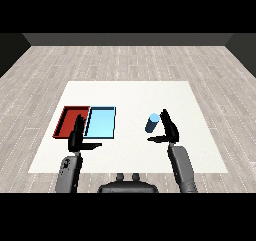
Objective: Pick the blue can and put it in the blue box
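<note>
Blue can (152,123) stood upright on the white table (130,92), well right of the light blue tray (100,123), inside the right hand (170,128), spread wide for a likely grab; left hand (78,137) hung open over the trays.

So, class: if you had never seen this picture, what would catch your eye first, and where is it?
First the two bright trays side by side at the table's left: the red tray and, to its right, the light blue tray. Next the blue can, right of the trays, just beside the open right hand. The left hand hangs open in front of the trays.
</note>
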You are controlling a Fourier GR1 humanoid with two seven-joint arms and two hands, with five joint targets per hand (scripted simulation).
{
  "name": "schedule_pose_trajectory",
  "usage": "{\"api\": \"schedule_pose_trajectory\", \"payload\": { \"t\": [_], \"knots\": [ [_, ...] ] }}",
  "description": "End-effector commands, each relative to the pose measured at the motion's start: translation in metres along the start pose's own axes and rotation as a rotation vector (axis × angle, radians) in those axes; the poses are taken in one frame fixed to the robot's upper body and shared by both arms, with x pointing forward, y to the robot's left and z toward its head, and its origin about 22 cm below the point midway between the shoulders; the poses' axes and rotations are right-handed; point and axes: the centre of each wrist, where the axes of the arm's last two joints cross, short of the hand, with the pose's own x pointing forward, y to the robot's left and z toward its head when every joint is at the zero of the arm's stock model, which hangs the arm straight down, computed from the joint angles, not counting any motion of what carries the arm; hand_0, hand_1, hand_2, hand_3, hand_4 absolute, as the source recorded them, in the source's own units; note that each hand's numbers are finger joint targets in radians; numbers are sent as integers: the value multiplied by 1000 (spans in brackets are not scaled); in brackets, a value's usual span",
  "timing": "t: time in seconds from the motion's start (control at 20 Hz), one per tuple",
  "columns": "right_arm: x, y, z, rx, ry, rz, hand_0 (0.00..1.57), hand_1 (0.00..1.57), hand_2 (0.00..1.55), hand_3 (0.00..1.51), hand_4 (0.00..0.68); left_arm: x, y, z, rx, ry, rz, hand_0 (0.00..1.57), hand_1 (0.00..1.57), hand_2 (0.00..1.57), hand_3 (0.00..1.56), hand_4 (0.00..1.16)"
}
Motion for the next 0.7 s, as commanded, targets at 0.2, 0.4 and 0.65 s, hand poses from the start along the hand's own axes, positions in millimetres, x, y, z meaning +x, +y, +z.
{"api": "schedule_pose_trajectory", "payload": {
  "t": [0.2, 0.4, 0.65],
  "knots": [
    [-26, -8, -1, 18, -64, -50, 0, 0, 0, 0, 0, -13, -2, 10, 4, -63, 4, 0, 0, 0, 0, 0],
    [-14, -10, -6, 13, -64, -50, 0, 0, 0, 0, 0, -11, -7, 2, 15, -63, 0, 0, 0, 0, 0, 0],
    [-9, -16, -13, -25, -52, -26, 0, 0, 0, 0, 0, -11, -1, -16, -7, -74, 0, 0, 0, 0, 0, 0]
  ]
}}
